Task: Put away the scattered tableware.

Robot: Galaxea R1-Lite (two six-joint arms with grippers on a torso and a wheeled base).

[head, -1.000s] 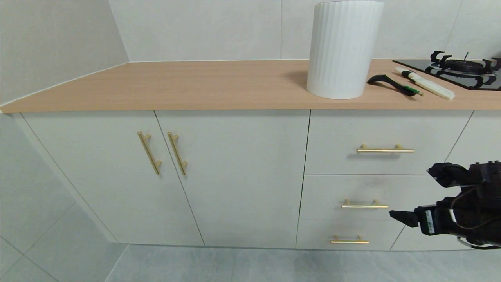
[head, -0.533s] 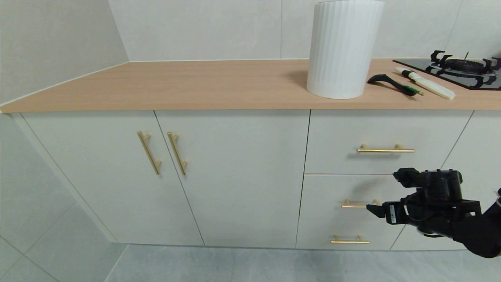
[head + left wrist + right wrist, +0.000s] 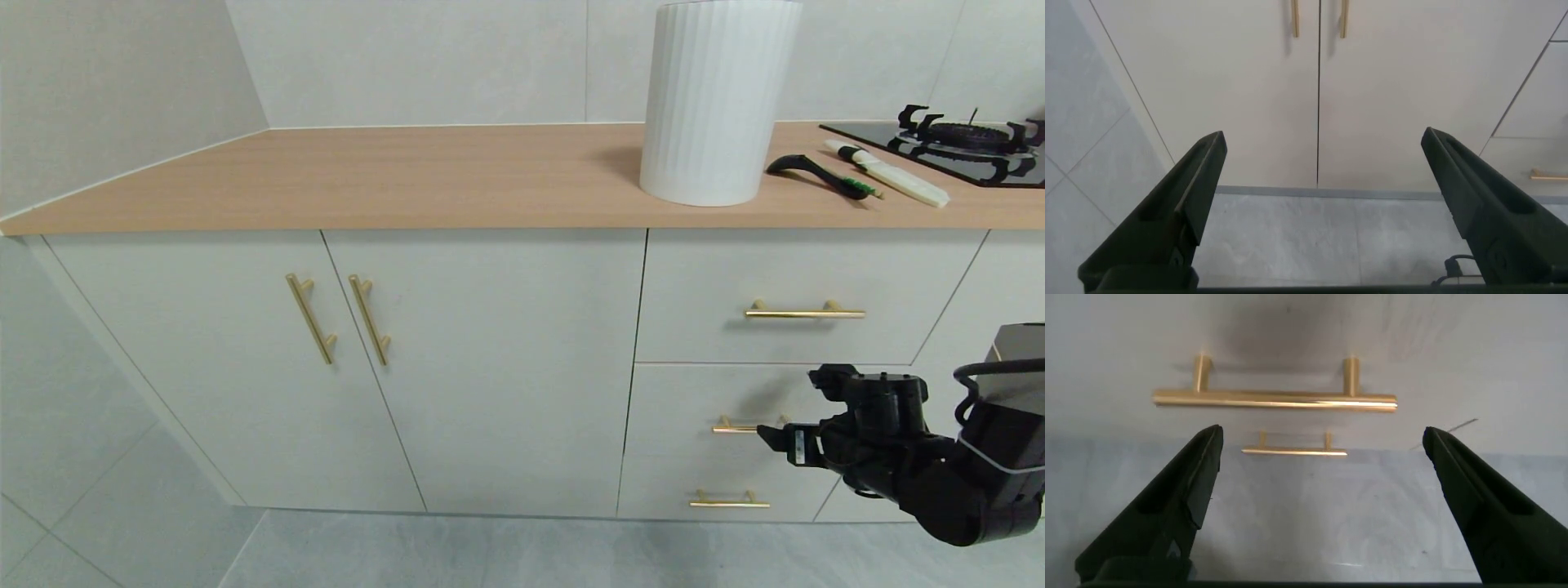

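Since the drawers are shut and somewhere is needed for the tableware, the right claw (image 3: 790, 404) is held low before the drawer stack, spread wide and empty. The middle drawer handle (image 3: 747, 426) is framed just ahead between its jaws, not yet touched, so opening this drawer is judged to be the step in hand. The left claw (image 3: 1323, 143) is likewise held wide open with nothing in it, faced toward the lower part of the cupboard doors (image 3: 490, 367), apparently kept out of the way. Below the framed handle the bottom drawer handle (image 3: 729, 502) is seen, and above it the top drawer handle (image 3: 804, 311); what is kept in any of the drawers cannot be told. Farther back, on the desk (image 3: 408, 175), a white ribbed container (image 3: 710, 106) is stood upright, its mouth cut off from sight, so its contents cannot be told. Just beside it, toward the stove (image 3: 963, 143), the tableware is left loose: a black utensil (image 3: 816, 174) and a pale knife-like piece (image 3: 890, 174) are laid near each other, well apart from either claw.
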